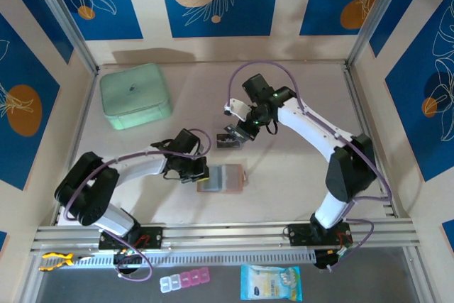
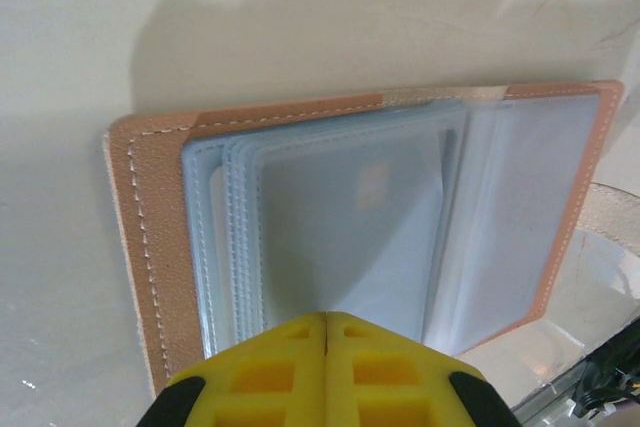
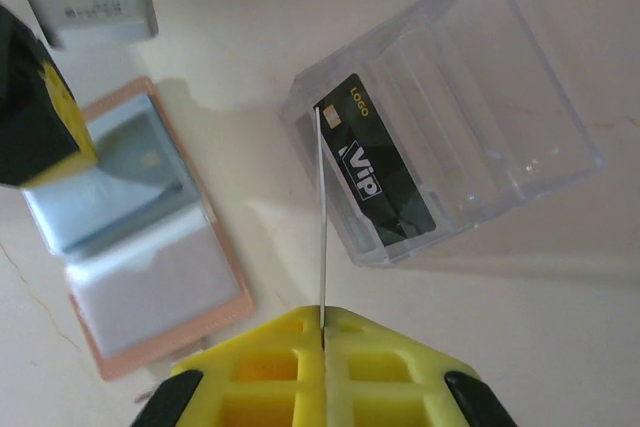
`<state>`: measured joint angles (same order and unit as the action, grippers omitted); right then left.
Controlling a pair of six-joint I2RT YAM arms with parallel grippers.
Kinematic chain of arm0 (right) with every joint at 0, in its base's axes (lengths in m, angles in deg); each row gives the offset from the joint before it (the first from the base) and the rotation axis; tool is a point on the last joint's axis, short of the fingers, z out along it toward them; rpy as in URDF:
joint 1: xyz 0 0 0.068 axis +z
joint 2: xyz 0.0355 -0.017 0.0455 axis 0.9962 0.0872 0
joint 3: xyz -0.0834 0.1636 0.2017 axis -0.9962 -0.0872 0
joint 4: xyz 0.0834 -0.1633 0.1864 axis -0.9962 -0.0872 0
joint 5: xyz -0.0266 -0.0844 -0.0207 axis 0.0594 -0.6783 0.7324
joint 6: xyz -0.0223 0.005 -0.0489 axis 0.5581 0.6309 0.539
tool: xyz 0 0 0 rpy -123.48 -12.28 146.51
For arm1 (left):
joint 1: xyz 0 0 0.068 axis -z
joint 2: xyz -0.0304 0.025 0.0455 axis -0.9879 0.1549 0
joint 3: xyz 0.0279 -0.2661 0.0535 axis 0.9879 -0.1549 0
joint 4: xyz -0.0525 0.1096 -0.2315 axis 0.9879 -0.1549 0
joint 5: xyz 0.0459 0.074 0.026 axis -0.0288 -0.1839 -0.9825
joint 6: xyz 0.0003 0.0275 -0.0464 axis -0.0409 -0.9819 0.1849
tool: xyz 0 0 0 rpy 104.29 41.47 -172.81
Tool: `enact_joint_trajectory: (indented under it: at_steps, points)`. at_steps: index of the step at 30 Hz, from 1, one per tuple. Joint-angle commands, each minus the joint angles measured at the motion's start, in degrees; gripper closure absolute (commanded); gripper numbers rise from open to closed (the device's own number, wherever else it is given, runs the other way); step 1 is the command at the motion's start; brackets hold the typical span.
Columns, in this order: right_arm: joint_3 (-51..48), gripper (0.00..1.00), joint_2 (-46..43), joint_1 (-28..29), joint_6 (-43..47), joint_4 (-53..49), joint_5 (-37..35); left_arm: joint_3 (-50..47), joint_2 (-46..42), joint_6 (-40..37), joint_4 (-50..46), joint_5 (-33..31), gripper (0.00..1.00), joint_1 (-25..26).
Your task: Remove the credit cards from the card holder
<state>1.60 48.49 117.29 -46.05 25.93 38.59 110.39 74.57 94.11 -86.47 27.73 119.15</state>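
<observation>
The card holder lies open and face up on the bench, between the two arms and nearer the left one. Its long axis runs left to right across the bench, with the fold running front to back. The pinkish-tan cover frames a stack of clear grey-blue sleeves, and a pale card shows faintly through the top one.

The left hand sits at the holder's left end, over the edge of the sleeves. Its yellow fingers are pressed together. Whether a sleeve is caught between them I cannot tell.

The right hand hangs just beyond the holder, pinching a credit card. From its wrist camera the card is seen edge-on, a thin white line. Its long axis points straight away from the fingers, and its far end reaches the near corner of a clear plastic box.

That box stands on the bench just behind the holder, not touching it. A black VIP card lies in its nearest slot, long axis along the slot.

A mint-green case sits well apart at the back left. Nothing lies between the holder and the box.
</observation>
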Motion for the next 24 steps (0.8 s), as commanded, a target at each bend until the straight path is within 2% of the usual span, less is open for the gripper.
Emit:
enact_joint_trajectory:
  at_steps: [1,11,24]
  points:
    - [5.58,1.0,4.88,0.06,11.19,-7.24,-1.26,-0.54,-1.94,0.74,0.43,-1.03,0.94,0.28]
    - [18.72,1.0,15.81,0.12,17.2,-12.32,-1.94,-2.03,-8.73,0.62,-1.8,-3.73,0.9,-0.73]
    - [22.13,1.0,22.36,0.73,18.32,-11.23,-1.4,-4.76,-13.28,-0.11,-4.51,-4.01,0.9,-4.81]
